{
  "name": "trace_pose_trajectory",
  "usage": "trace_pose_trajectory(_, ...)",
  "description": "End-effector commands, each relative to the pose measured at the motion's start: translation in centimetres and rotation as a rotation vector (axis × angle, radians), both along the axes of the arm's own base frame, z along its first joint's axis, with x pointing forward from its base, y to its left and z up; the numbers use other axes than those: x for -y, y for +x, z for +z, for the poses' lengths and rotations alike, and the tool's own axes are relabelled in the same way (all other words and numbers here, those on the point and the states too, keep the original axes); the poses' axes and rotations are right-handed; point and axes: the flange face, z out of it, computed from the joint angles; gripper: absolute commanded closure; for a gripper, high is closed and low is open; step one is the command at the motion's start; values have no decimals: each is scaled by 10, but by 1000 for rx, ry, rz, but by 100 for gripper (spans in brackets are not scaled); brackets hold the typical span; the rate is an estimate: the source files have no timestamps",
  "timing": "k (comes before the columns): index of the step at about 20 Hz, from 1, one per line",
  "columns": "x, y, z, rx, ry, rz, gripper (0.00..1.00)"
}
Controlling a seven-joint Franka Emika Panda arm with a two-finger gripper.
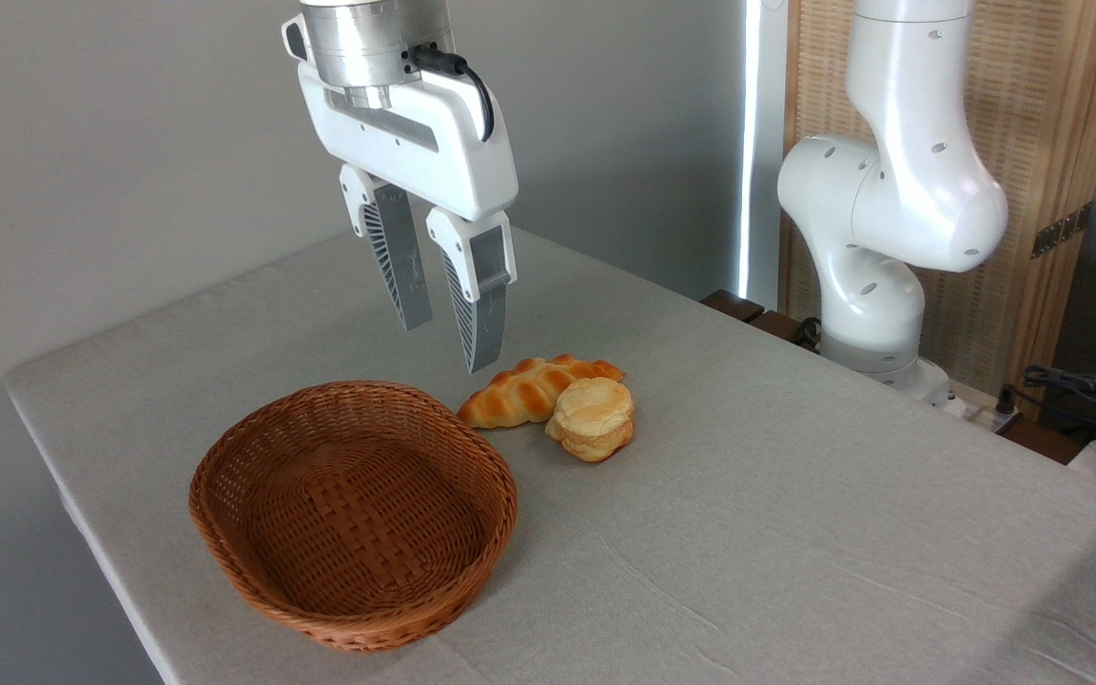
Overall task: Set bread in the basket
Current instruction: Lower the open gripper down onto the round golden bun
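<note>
1. Here, a grey cloth-covered table (795, 533) is seen, running from the near right to the far left, with a plain grey wall behind it.
2. The gripper (451, 342) is held in the air above the far middle of the table, its two ribbed grey fingers (396, 257) pointed downward and fully opened; nothing is held between them.
3. The fingertips are seen above and just to the left of the braided loaf, clear of the table and touching no object.
4. The bread (592, 419), a small round layered bun with a pale golden top and orange crinkled sides, is found lying on the cloth near the middle of the table, outside the basket and to its right.
5. The bun is pressed against the near right end of a long braided golden-brown loaf (524, 390), which lies just behind and to the left of it.
6. The basket (225, 495), an oval reddish-brown wicker one with a braided rim, is set on the near left part of the table; nothing is seen inside it.
7. The white arm's base and lower joints (890, 209) are seen at the far right, in front of a wooden slatted panel (1052, 124).
8. Dark cables (1081, 390) are seen at the right edge.
9. No readable writing, brand or label can be made out on any surface.
</note>
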Motion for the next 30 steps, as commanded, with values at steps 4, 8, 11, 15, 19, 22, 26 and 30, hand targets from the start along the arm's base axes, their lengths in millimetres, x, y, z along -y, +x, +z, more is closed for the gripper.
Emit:
trace_pose_trajectory(4,-4,0,3,-9,-4,-8,0)
trace_pose_trajectory(8,-4,-2,2,-12,-2,-8,0)
trace_pose_trajectory(11,-2,-16,-6,-27,-2,-22,0)
trace_pose_trajectory(15,5,-40,-24,-67,-3,-123,0)
trace_pose_trajectory(19,15,-69,-57,-113,6,-168,0)
trace_pose_trajectory(22,23,-96,-91,-118,12,-197,0)
trace_pose_trajectory(26,36,-114,-122,-145,21,-236,0)
trace_pose_trajectory(30,34,-121,-154,-171,83,-270,0)
